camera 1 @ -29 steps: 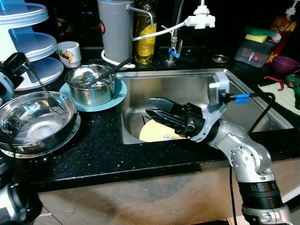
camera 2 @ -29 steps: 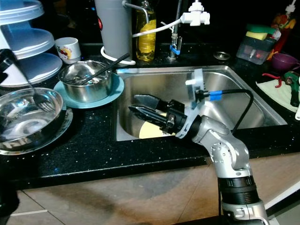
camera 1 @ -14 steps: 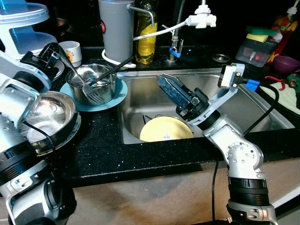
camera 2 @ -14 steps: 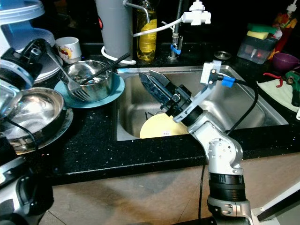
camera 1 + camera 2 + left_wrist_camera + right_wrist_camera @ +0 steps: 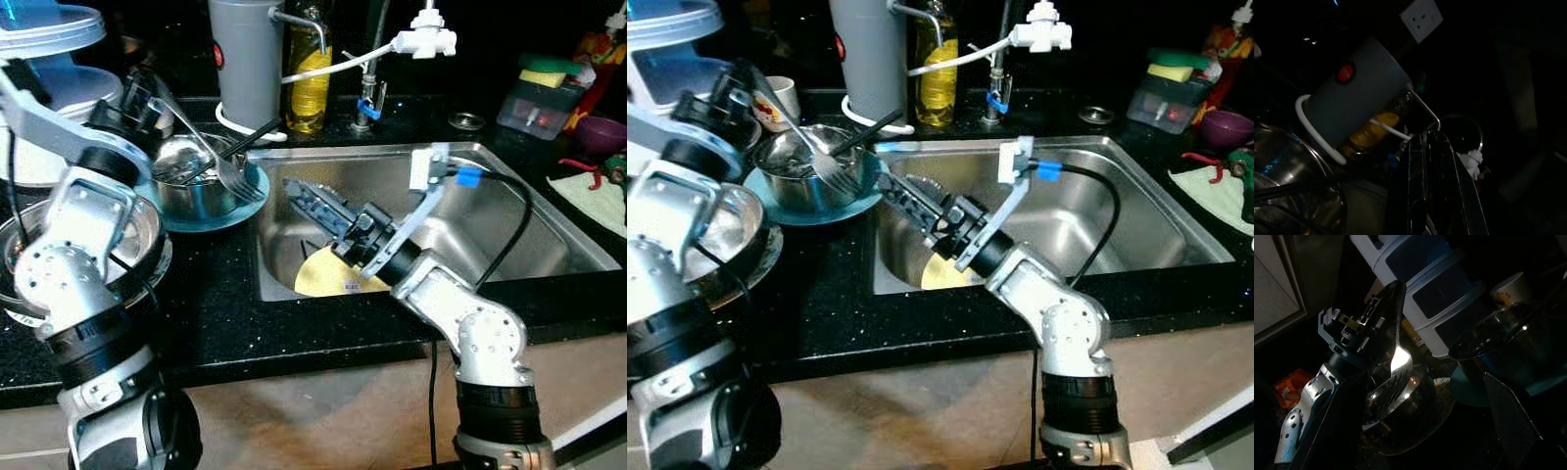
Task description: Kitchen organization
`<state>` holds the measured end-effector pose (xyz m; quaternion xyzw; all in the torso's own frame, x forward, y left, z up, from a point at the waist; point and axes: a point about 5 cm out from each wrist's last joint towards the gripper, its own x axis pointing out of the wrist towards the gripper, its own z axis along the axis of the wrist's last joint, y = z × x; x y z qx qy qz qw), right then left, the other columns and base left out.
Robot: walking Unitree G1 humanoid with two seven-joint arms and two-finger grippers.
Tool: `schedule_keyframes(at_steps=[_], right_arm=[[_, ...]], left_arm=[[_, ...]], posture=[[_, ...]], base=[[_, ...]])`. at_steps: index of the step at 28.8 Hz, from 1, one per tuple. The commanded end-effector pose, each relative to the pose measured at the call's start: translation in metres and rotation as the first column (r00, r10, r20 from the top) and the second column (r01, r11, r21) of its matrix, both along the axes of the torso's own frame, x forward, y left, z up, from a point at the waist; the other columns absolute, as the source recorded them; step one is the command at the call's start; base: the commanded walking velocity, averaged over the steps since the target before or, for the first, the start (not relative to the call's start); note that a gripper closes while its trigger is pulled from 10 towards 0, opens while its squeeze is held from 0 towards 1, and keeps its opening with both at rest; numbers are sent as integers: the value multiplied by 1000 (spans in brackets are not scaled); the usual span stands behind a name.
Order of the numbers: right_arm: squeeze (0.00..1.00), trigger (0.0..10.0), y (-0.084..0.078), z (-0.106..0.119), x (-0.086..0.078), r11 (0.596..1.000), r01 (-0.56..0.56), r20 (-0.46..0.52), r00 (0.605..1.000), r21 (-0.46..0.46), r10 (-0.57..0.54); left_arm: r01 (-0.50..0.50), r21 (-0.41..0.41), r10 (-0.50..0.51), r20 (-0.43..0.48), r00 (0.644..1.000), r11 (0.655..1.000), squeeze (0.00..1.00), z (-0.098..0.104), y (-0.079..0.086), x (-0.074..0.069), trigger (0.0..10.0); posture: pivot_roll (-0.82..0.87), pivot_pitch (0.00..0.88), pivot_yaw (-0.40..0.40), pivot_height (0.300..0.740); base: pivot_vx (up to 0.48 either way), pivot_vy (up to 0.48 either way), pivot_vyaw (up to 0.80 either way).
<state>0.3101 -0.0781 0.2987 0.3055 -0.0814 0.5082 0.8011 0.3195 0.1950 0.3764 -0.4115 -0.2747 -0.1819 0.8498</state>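
My left gripper is shut on a silver fork, held tilted above the small steel bowl, tines pointing toward the sink. That bowl holds black chopsticks and sits on a teal plate. My right gripper reaches left across the sink, open and holding nothing, its tips close to the fork's tines. The right wrist view shows the fork in the left gripper. A yellow plate lies in the sink under my right arm.
A large steel bowl sits at the left, partly behind my left arm. Behind stand a grey canister, a yellow bottle, the faucet, a white tiered holder and a cup. A sponge box is far right.
My left arm lifted the fork out of the large bowl and carried it right, over the small bowl. My right gripper swung left toward the fork.
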Motion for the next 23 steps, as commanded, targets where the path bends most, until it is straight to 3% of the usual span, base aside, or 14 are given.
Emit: schedule_keyframes(at_steps=[1,7,12,23], right_arm=[[0,10000,4,-1,-1,1000,-21,-27,999,-1,21],[0,10000,9,5,-2,989,-76,-126,988,126,92],[0,10000,14,2,-2,992,-81,-153,984,97,95],[0,10000,21,5,-7,986,-119,-181,974,116,139]], left_arm=[[14,-2,-14,45,999,1000,0,2,-4,-5,0],[47,-13,-46,93,995,999,0,1,-10,-7,0],[54,-22,-52,98,994,998,0,-1,-12,-9,0],[65,41,-68,95,993,997,0,-9,-24,-10,0]], posture=[[34,208,-11,740],[33,201,-10,740],[33,198,-9,740],[30,195,-7,740]], base=[[0,0,0],[0,0,0],[0,0,0],[0,0,0]])
